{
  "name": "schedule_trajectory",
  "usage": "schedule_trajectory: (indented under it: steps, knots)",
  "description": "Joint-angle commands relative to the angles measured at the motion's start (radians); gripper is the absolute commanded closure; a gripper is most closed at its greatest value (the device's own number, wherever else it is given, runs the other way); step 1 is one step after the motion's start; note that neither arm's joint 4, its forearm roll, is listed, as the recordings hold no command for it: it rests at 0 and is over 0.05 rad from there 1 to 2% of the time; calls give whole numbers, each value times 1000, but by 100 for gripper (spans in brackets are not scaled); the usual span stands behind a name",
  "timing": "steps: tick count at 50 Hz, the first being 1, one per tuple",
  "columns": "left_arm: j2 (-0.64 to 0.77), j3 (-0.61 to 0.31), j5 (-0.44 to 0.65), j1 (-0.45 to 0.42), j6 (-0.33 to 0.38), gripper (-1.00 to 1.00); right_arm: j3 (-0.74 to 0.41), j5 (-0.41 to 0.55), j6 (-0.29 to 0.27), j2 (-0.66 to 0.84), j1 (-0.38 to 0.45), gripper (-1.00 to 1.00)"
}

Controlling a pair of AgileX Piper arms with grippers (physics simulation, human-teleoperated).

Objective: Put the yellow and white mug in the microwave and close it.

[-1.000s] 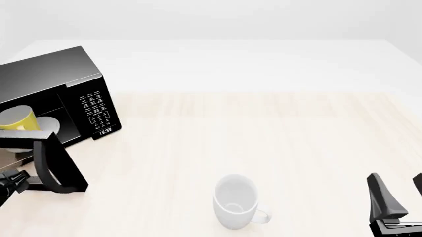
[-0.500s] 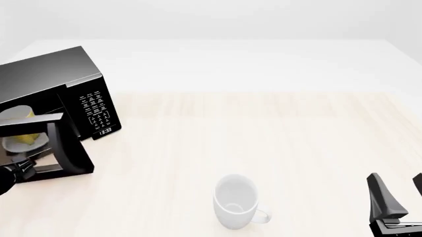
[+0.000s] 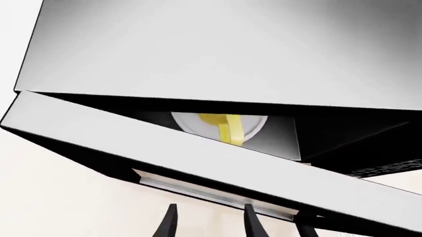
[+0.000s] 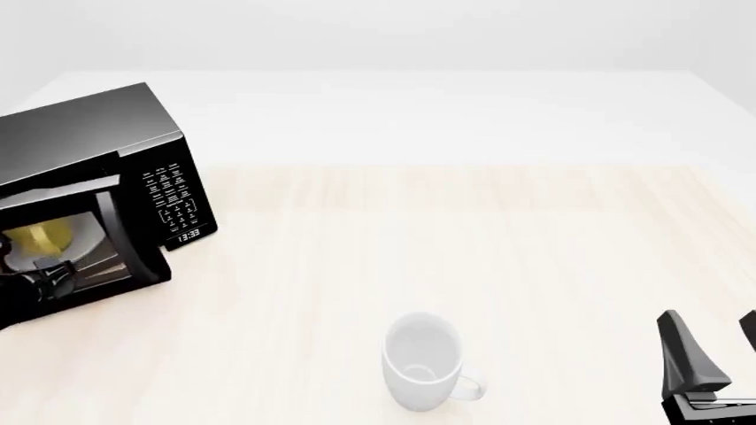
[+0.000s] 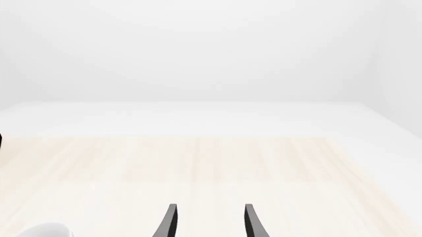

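Note:
The black microwave (image 4: 95,133) stands at the table's far left, its door (image 4: 112,235) swung almost shut with a narrow gap left. The yellow and white mug (image 4: 42,237) sits inside on the white turntable plate and shows dimly through the door glass. In the left wrist view its yellow handle (image 3: 228,129) shows through the gap above the door (image 3: 165,148). My left gripper (image 3: 209,224) is open and empty, right at the door's outer face; it also shows in the front view (image 4: 53,282). My right gripper (image 4: 709,350) is open and empty at the near right.
A larger all-white mug (image 4: 423,361) stands upright at the near middle of the table; its rim shows in the right wrist view (image 5: 43,230). The microwave keypad (image 4: 172,199) faces the table's middle.
The microwave door has swung from wide open to nearly shut, pushed by my left gripper moving toward the microwave. The right arm and white mug have not moved.

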Motion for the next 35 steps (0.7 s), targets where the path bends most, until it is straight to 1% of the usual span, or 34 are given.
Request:
schedule_trajectory:
  steps: [1,12,19,23,29,34,35]
  knots:
    - [22,-30,-22,0,-9,-100,0,0,0,-1,0,-100]
    - [49,-71,-18,-13,-14,-100,0,0,0,-1,0,-100]
    - [61,-118,-4,-22,-11,-100,0,0,0,-1,0,-100]
    - [97,-141,-9,-26,-17,-100,0,0,0,-1,0,-100]
    - [130,-169,-12,-11,-17,-100,0,0,0,-1,0,-100]
    - [152,-192,-12,8,-26,-100,0,0,0,-1,0,-100]
    - [160,-196,-11,21,-37,-100,0,0,0,-1,0,-100]
